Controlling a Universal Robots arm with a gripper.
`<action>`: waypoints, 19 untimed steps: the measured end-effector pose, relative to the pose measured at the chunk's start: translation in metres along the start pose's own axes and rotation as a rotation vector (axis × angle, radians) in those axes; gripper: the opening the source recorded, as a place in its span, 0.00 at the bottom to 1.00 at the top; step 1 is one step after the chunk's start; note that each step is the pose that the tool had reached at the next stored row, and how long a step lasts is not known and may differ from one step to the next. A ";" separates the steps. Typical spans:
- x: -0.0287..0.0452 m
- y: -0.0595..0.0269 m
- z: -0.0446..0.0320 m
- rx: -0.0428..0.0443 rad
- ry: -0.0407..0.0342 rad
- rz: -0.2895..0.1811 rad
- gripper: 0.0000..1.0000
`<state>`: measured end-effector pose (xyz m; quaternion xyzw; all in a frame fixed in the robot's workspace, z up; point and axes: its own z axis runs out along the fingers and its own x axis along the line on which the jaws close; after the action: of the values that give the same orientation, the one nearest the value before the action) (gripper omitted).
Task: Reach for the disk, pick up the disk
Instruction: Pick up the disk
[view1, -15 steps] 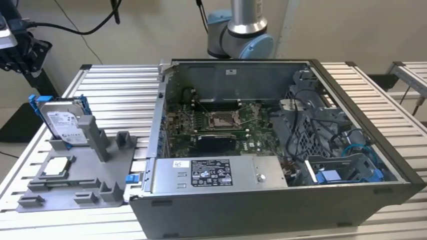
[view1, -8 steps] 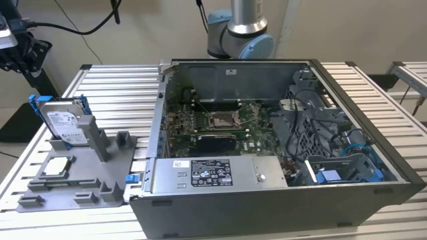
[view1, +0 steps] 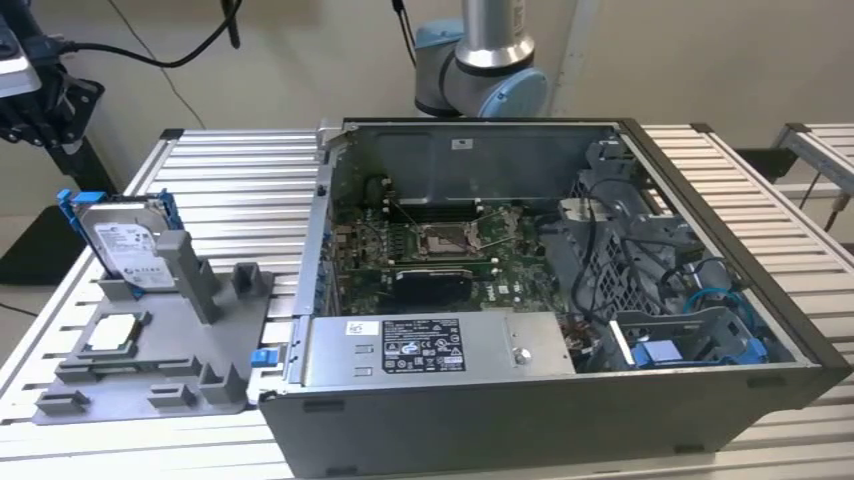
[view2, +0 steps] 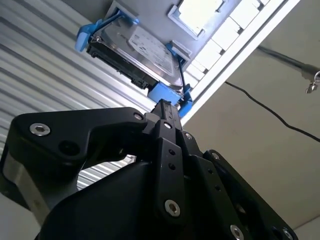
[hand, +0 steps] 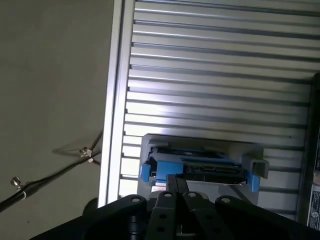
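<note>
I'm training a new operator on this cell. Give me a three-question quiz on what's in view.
1. True or false: the disk stands on edge in the grey holder.
2. The disk's frame is: A red, B blue, C green.
3. In the exterior view, on which side of the disk is the open computer case?
Key: 1 true; 2 B; 3 the exterior view's right.
</note>
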<state>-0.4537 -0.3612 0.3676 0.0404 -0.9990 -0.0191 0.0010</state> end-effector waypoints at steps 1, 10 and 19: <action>0.0000 0.0000 -0.0001 0.0000 0.0004 -0.010 0.00; 0.0000 0.0000 -0.0003 0.0001 0.0042 -0.110 0.00; 0.0000 0.0000 -0.0004 0.0001 0.0084 -0.218 0.00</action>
<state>-0.4536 -0.3612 0.3680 0.1490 -0.9886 -0.0189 0.0031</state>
